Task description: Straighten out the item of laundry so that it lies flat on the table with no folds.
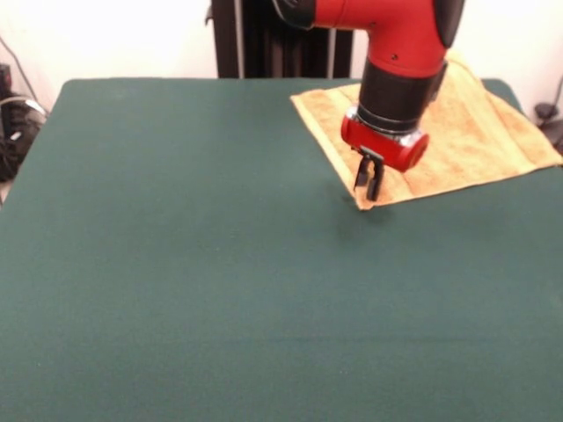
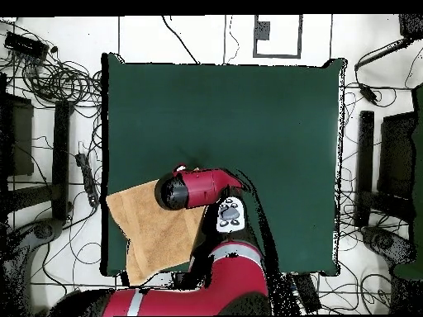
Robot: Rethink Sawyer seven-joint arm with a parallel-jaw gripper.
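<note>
The yellow-orange towel (image 1: 457, 132) lies spread out at the far right of the green table (image 1: 220, 264), with one end reaching the table's right edge. My gripper (image 1: 368, 189) hangs from the red wrist over the towel's near corner, its tips just above or touching the cloth. The jaws stand close together, and I cannot see any cloth lifted between them. In the overhead view the towel (image 2: 153, 231) lies at the lower left of the table (image 2: 248, 124), and the arm's wrist hides the gripper and the towel's upper right corner.
Cables and stands surround the table on the floor (image 2: 49, 82). The robot's pedestal (image 1: 273, 40) stands behind the table's far edge. The arm's red body (image 2: 215, 281) lies over the table's edge nearest the base.
</note>
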